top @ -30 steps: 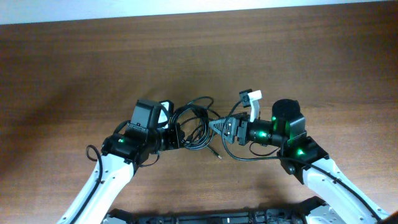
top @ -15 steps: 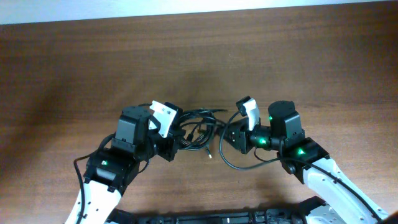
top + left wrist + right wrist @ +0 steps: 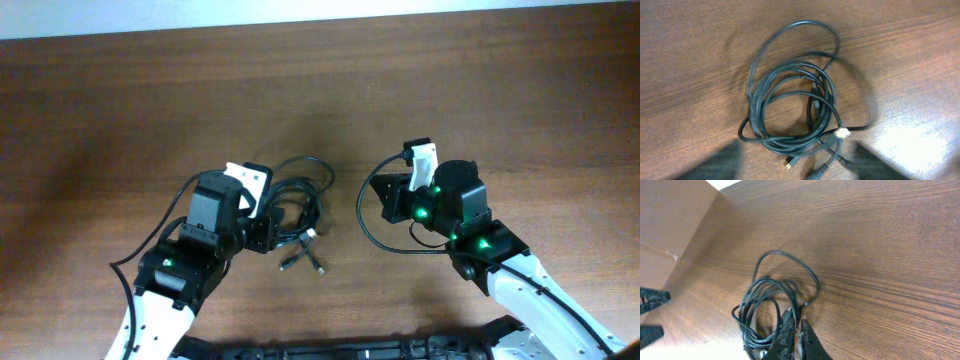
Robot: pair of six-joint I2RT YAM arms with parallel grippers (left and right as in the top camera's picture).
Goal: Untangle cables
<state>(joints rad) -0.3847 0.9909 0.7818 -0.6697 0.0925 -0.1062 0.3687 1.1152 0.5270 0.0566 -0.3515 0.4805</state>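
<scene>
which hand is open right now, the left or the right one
The left hand: its fingers stand wide apart on either side of the cables in its wrist view. The right hand has its fingers pressed together.

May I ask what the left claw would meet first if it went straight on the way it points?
Probably the cables, coiled on the table right ahead of the open left claw; nothing shows between them, though depth is unclear.
</scene>
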